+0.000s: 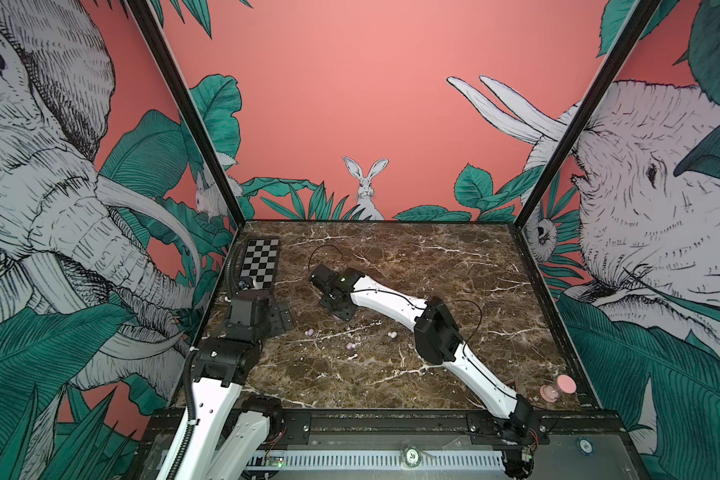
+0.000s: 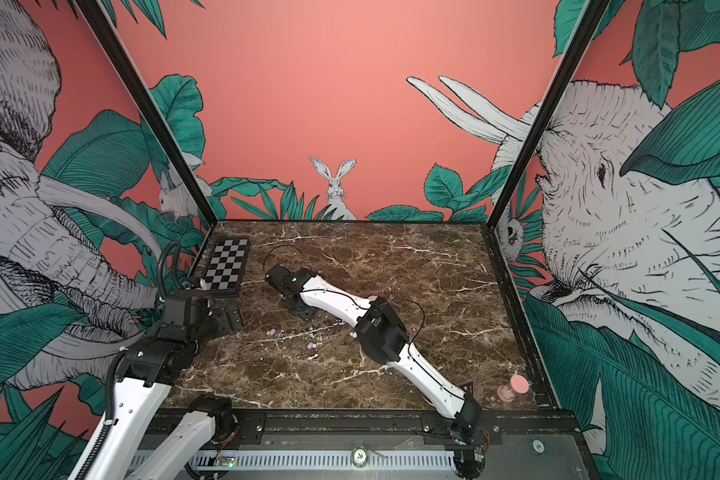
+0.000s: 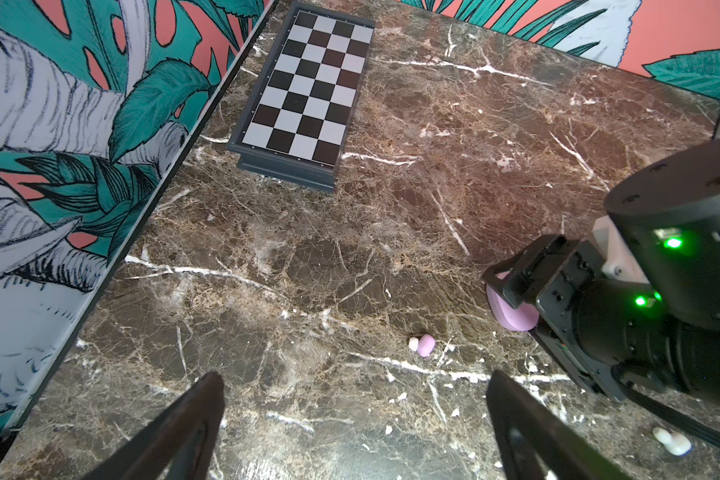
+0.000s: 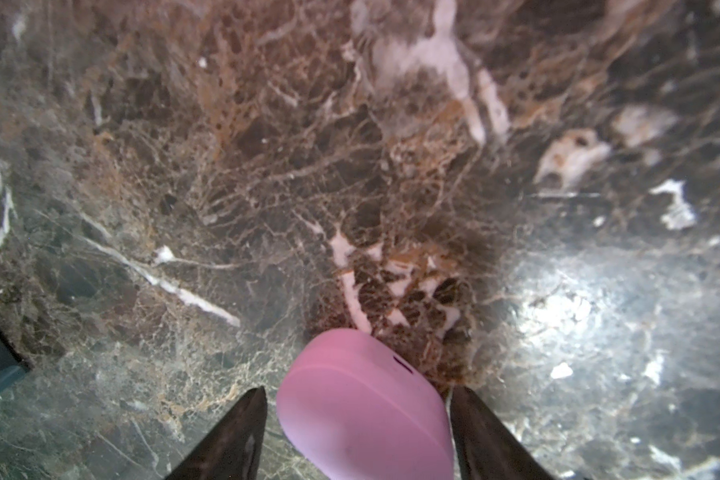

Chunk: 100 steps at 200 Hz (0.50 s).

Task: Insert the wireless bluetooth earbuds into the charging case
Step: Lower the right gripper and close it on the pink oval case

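A lilac charging case lies shut on the marble table, between my right gripper's two fingers. One finger stands a little off its side and the other is right at its edge, so the jaws are open around it. In the left wrist view the case shows under that gripper. Loose earbuds lie nearer the front: a lilac earbud, another lilac earbud and a white earbud. My left gripper hangs wide open and empty above bare marble, short of the lilac earbud.
A checkerboard lies at the back left by the wall. A pink hourglass-shaped object stands at the front right corner. My right arm stretches diagonally across the table. Walls close the left, back and right sides.
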Each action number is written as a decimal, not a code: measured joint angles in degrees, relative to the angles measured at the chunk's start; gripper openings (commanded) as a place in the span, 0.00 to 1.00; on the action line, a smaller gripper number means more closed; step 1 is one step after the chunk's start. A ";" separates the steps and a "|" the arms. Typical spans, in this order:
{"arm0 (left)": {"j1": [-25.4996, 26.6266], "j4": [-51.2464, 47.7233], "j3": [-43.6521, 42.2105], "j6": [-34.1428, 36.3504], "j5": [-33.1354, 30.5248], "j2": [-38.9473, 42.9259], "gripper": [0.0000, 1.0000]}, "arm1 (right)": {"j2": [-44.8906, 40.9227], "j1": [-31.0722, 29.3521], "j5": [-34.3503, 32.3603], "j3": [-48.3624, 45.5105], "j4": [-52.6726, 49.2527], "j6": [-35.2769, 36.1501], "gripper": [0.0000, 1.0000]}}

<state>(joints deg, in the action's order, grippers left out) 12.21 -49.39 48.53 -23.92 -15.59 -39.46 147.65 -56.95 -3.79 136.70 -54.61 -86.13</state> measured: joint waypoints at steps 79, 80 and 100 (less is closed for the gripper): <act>0.00 0.00 0.00 0.00 0.07 -0.55 0.99 | -0.87 0.00 0.26 -1.66 0.57 2.16 0.62; 0.00 0.00 0.00 0.00 0.07 -0.57 0.99 | -0.90 0.00 0.28 -1.66 0.57 2.19 0.61; 0.02 0.00 0.00 0.00 0.04 -0.61 0.99 | -1.33 0.02 0.63 -2.49 0.79 3.52 0.60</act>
<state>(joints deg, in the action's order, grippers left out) 12.23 -49.39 48.53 -23.92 -15.55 -40.07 146.32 -56.93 -3.16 134.21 -53.82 -82.61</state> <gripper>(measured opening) 0.991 0.610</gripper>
